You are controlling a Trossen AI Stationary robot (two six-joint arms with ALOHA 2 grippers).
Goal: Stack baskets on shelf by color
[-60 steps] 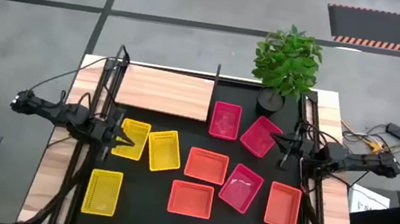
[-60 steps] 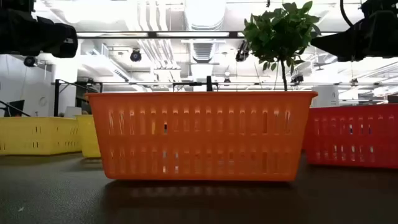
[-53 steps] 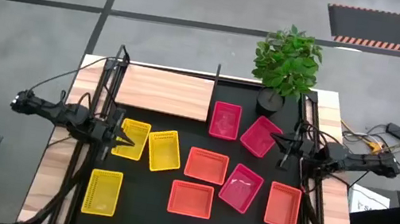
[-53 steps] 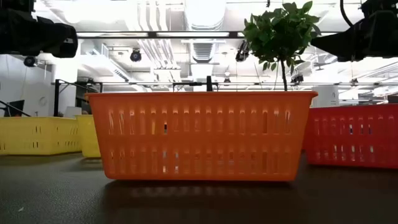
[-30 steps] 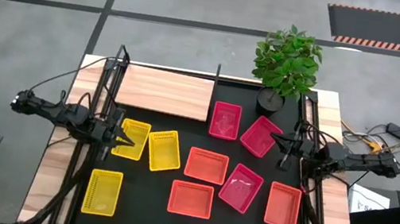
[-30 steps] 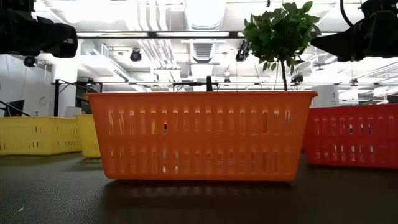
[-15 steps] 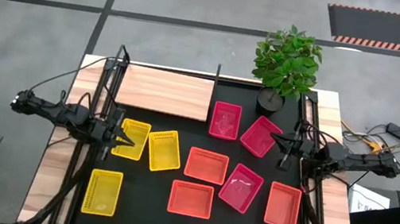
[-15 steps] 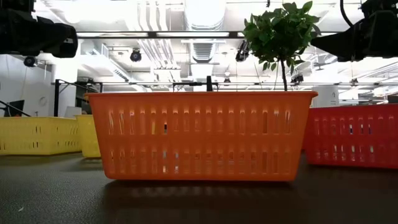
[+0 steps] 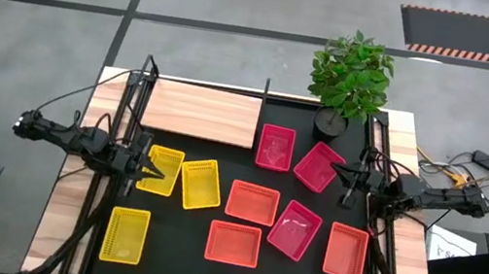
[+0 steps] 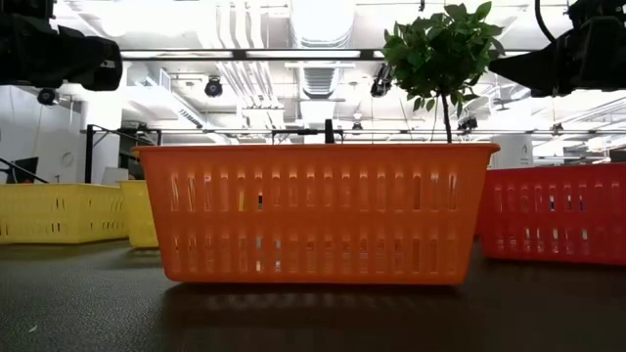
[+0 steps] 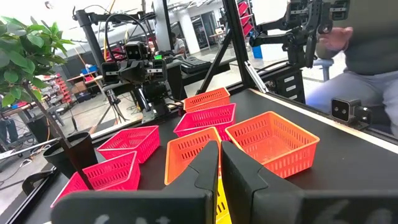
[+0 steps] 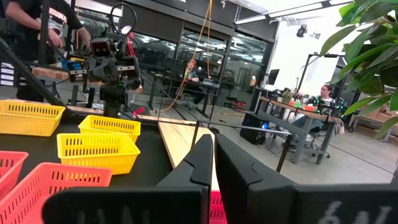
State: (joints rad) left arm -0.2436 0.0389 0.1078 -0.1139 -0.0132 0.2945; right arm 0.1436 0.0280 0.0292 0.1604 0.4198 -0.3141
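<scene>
Nine mesh baskets rest flat on the black mat. The yellow ones are on the left. The orange ones are in the middle and to the right. The pinkish-red ones sit toward the far right. The light-wood shelf lies bare at the far left of the mat. My left gripper is shut and hovers over the yellow basket nearest it. My right gripper is shut and hovers beside a pinkish-red basket.
A potted plant stands at the far right corner beside the pinkish-red baskets. Black frame posts run along both sides of the table. In the low view an orange basket fills the middle. People show in the room beyond the table.
</scene>
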